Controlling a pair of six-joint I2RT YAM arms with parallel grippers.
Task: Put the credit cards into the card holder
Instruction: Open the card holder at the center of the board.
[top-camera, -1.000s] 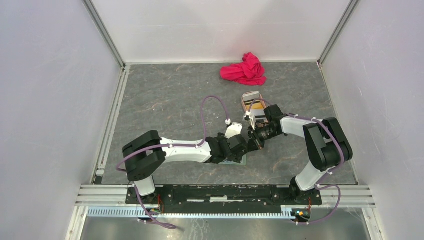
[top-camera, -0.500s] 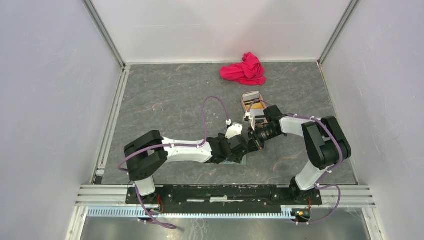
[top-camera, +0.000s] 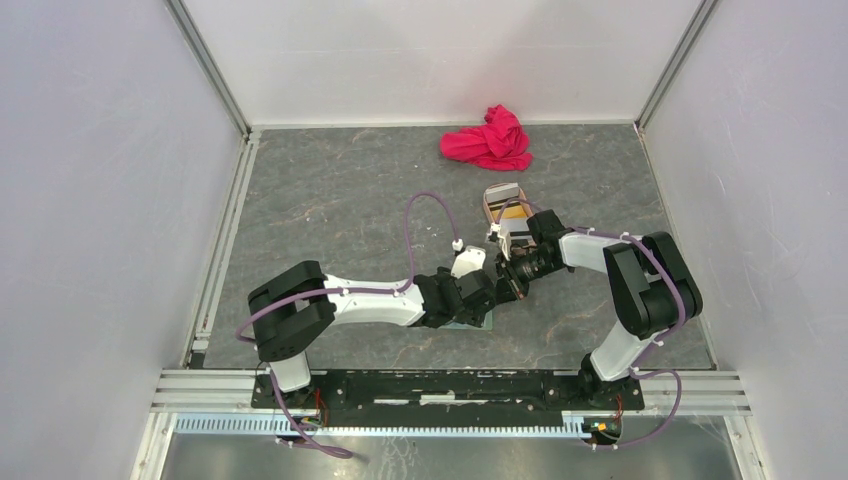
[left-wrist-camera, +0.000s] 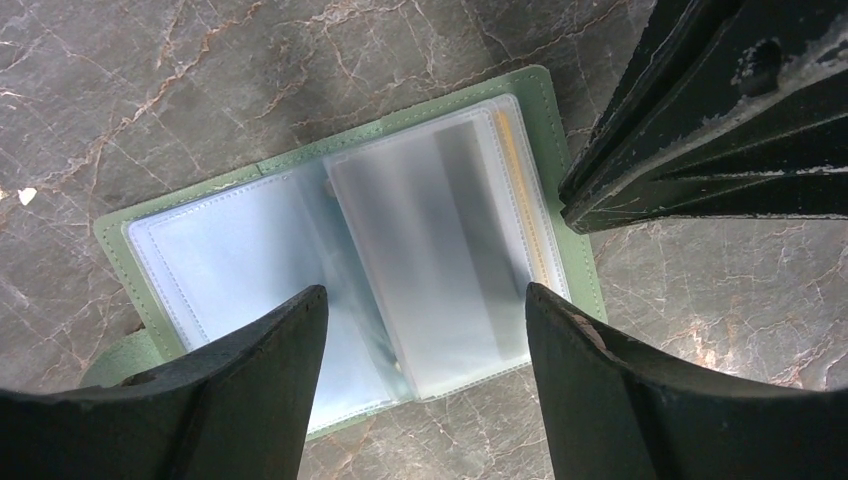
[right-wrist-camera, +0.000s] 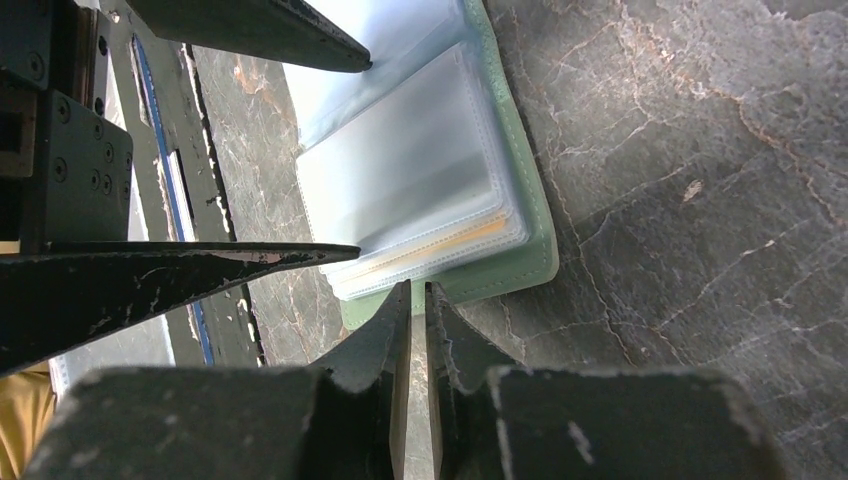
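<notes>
The sage-green card holder (left-wrist-camera: 552, 150) lies open on the table, its clear sleeves (left-wrist-camera: 440, 250) facing up. An orange-yellow credit card (left-wrist-camera: 518, 190) shows edge-on in the right-hand sleeves. My left gripper (left-wrist-camera: 425, 295) hangs open just above the holder's near edge, its fingers astride the sleeves. My right gripper (right-wrist-camera: 418, 287) is all but shut, with a thin empty slit between the tips, which sit at the edge of the sleeve stack (right-wrist-camera: 420, 190). In the top view both grippers meet over the holder (top-camera: 478, 324). More credit cards (top-camera: 513, 212) lie in the tray.
A pinkish-tan tray (top-camera: 488, 203) stands just behind the grippers. A red cloth (top-camera: 490, 140) is bunched at the back of the table. One finger of my left gripper (right-wrist-camera: 180, 275) crosses close in front of my right wrist camera.
</notes>
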